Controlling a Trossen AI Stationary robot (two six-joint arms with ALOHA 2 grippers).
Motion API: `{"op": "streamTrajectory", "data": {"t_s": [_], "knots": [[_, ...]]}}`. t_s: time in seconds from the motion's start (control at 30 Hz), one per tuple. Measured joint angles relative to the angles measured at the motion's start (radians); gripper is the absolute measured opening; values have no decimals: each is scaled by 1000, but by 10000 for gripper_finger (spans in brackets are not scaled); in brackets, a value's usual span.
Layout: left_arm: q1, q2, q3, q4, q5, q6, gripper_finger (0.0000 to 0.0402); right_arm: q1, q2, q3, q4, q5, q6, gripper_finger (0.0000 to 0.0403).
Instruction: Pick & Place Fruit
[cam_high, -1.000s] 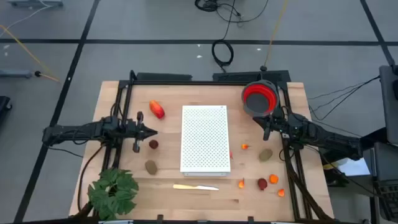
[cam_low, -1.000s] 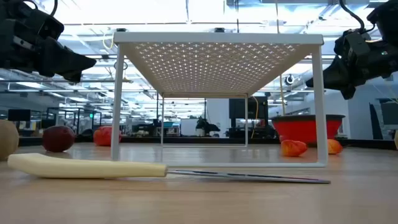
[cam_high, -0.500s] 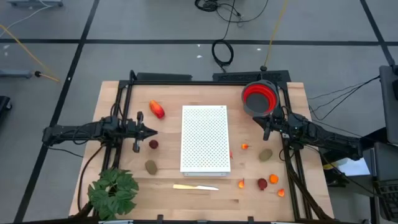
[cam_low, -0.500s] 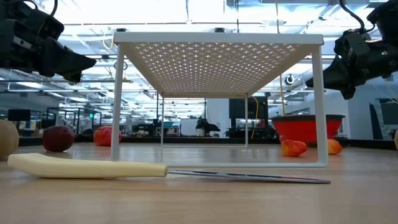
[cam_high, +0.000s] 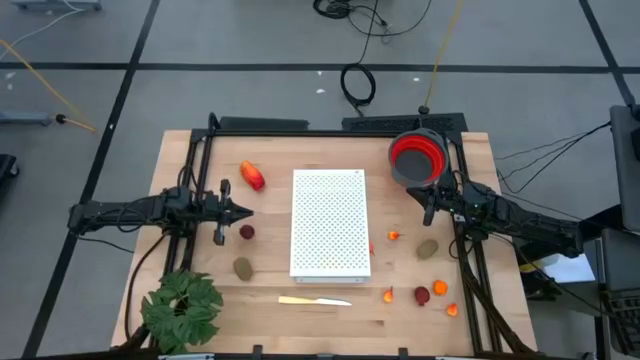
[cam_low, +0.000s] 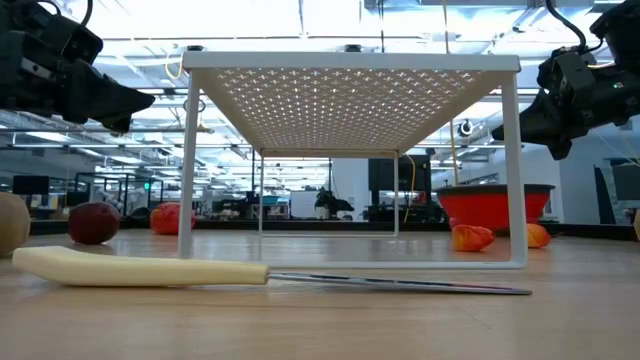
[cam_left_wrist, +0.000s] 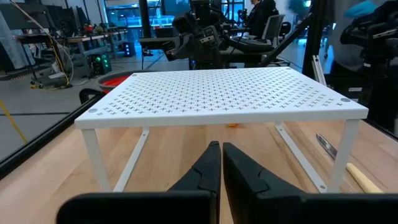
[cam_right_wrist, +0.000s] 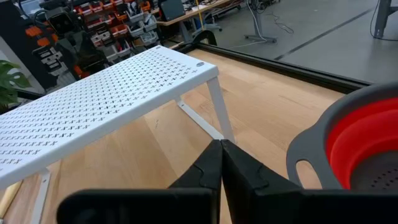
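Both closed grippers, left (cam_high: 243, 211) and right (cam_high: 420, 198), hover flanking the rack (cam_high: 329, 222).

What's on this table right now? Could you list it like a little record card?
Centre: white perforated shelf
Far right corner: red collapsible colander
Left of shelf: red-orange oblong fruit, dark red ball, olive-brown oval
Right of shelf: olive-brown oval, small orange and red pieces
Near edge: pale yellow knife, green leafy plant
Left gripper: shut, empty
Right gripper: shut, empty, beside the colander
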Motion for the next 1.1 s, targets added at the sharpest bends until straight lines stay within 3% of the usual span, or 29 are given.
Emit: {"op": "streamTrajectory", "data": {"t_s": [0.7,0.83,1.1], "knots": [[0,0,0,0,0,0,19,0,0,0,0,0,-1,4],[0,0,0,0,0,0,19,0,6,-8,37,59,-147,4],[0,0,0,2,0,0,19,0,6,-9,37,53,-305,4]]}}
